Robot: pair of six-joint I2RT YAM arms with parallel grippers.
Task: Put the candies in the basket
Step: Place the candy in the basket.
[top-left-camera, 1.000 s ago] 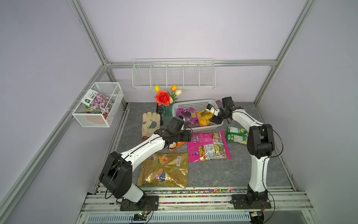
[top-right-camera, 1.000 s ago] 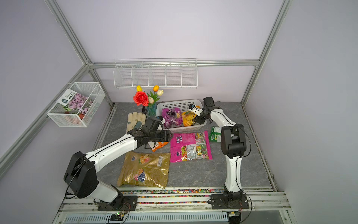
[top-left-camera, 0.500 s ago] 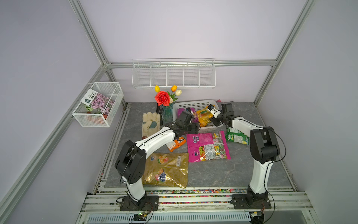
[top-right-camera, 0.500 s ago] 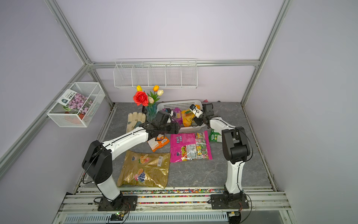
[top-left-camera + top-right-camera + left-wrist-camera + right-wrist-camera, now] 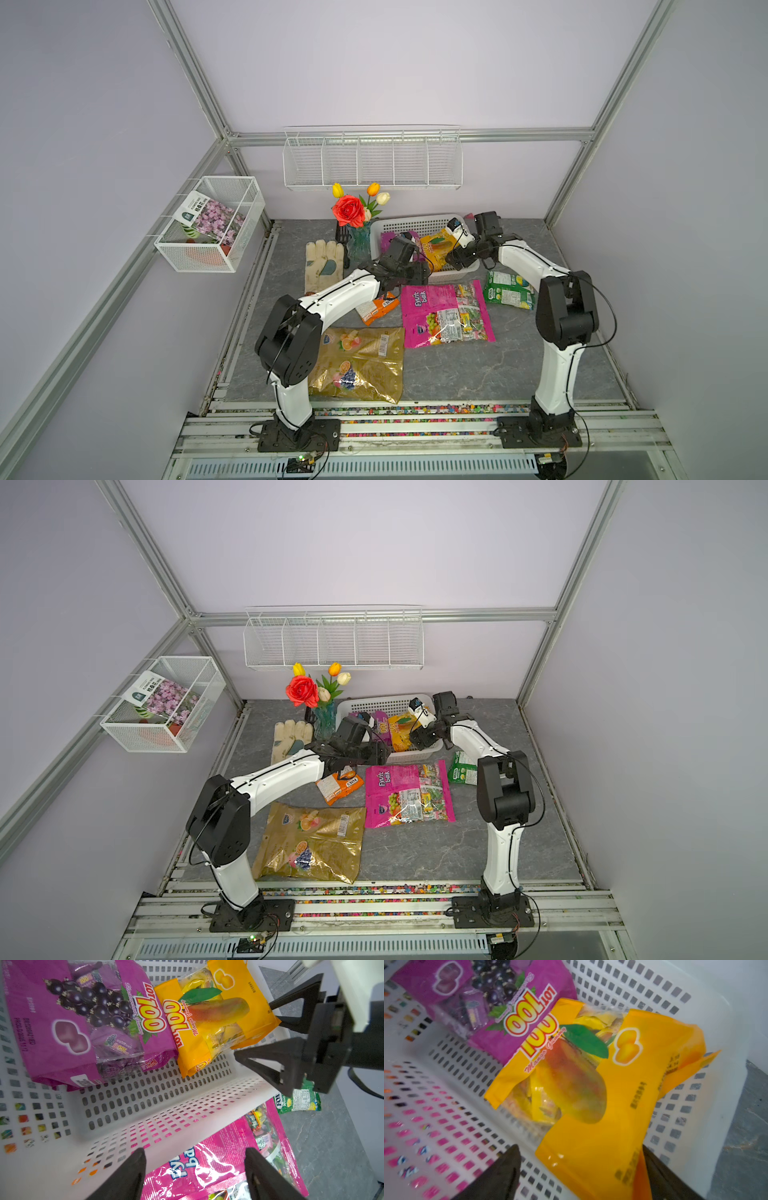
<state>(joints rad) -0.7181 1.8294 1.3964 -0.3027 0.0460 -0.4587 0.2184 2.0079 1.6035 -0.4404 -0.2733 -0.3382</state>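
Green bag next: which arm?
Right: the green bag lies beside the right arm, and the right claw is open, gripping nothing. The left claw would likely need to cross the magenta bag.

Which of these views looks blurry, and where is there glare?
Right wrist view: the basket wall is smeared and the mango bag soft. Left wrist view: print sharp, white glare on the magenta bag. Both top views: sharp, evenly lit.

The left arm (image 5: 340,293) and the right arm (image 5: 528,259) share glossy white link shells between bulky black joint housings, each on a black base plate (image 5: 297,436) bolted to the aluminium rail (image 5: 415,422). Thin black cables (image 5: 609,316) loop outside the joints nearest that rail. The left gripper (image 5: 194,1150) and right gripper (image 5: 252,1029) carry matte black, triangular, open-framed fingers (image 5: 124,1178).
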